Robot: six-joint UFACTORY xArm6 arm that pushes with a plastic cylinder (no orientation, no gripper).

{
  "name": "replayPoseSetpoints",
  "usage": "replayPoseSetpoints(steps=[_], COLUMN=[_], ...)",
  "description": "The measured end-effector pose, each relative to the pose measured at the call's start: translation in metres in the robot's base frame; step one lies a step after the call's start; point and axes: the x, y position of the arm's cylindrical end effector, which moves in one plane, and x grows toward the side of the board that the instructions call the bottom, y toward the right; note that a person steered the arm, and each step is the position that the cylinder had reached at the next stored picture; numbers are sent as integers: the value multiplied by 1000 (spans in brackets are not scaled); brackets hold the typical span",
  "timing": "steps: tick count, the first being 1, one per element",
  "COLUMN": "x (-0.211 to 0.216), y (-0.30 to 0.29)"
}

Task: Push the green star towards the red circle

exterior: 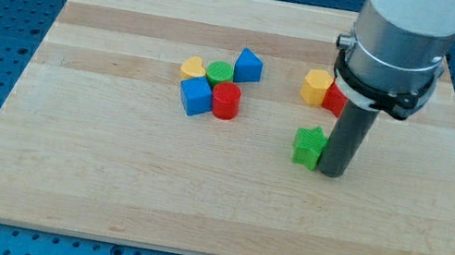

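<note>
My tip [330,172] rests on the wooden bench [104,190], touching the right side of the green star [308,146]; it is a plain rod with no fingers, holding nothing. The red circle [225,101] stands well to the view's left in a cluster with a blue cube [195,97], green circle [219,74], yellow heart [192,69] and blue triangle [249,65]. Above the star sit a yellow block [315,86] and a partly hidden red block [335,100]

Between the green star [308,146] and the red circle [225,101] the table [105,181] lies bare. My tip [330,172] seems to touch the star's right side; a blue cube [195,97] adjoins the circle's left.
</note>
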Motion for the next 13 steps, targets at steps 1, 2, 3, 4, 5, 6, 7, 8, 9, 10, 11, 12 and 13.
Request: replayPoseSetpoints(steps=[1, 2, 3, 4, 5, 6, 7, 8, 9, 10, 11, 12, 13], x=[-10, -17, -20, -20, -21, -21, -14, -13, -15, -22, -33, -34, -34], y=[-6, -12, -21, -36, -53, -69, -72, -54, -37, -34, -34, -34, -40])
